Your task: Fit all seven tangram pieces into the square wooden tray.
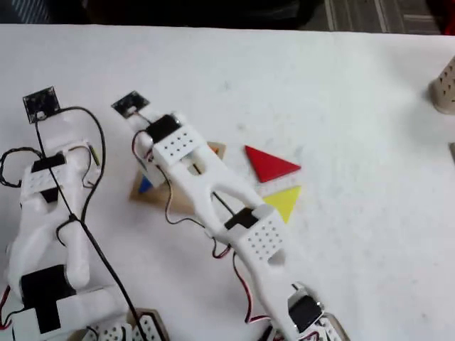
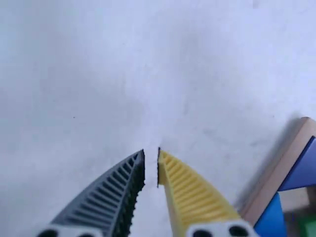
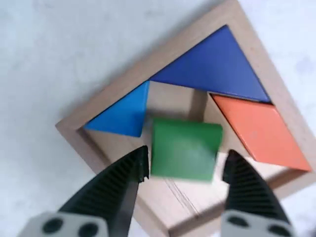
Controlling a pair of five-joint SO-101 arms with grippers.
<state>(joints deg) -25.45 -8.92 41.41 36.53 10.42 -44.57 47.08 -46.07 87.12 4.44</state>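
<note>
White tabletop (image 1: 341, 85), with a beige perforated object (image 1: 444, 89) at its far right edge.

The left arm (image 1: 43, 213) sits to the left of the tray. From its wrist camera I see the left gripper (image 2: 151, 163) over bare table. Its grey finger (image 2: 106, 197) and yellow finger (image 2: 190, 192) are almost together, with a narrow slit between the tips and nothing in it. 1 corner of the tray, with blue pieces inside, shows at the edge of that picture.

The right arm (image 1: 249, 227) stretches across the table and covers most of the square wooden tray (image 3: 123, 89). The right gripper (image 3: 186, 157) hangs over the tray's interior with its 2 black fingers (image 3: 123, 182) apart.

4 pieces are inside the tray:
- The dark blue large triangle (image 3: 212, 69) lies along 1 rim.
- The light blue small triangle (image 3: 123, 116) lies along the same rim, near the corner.
- The orange parallelogram (image 3: 259, 133) is just beside the dark blue triangle.
- The green square (image 3: 185, 148) lies between the 2 fingers, with a thin gap on each side. I cannot tell whether it lies flat on the tray floor.

2 pieces are outside on the table, right of the arm: the red triangle (image 1: 270, 165) and the yellow triangle (image 1: 284, 201) just beside it, not touching.
</note>
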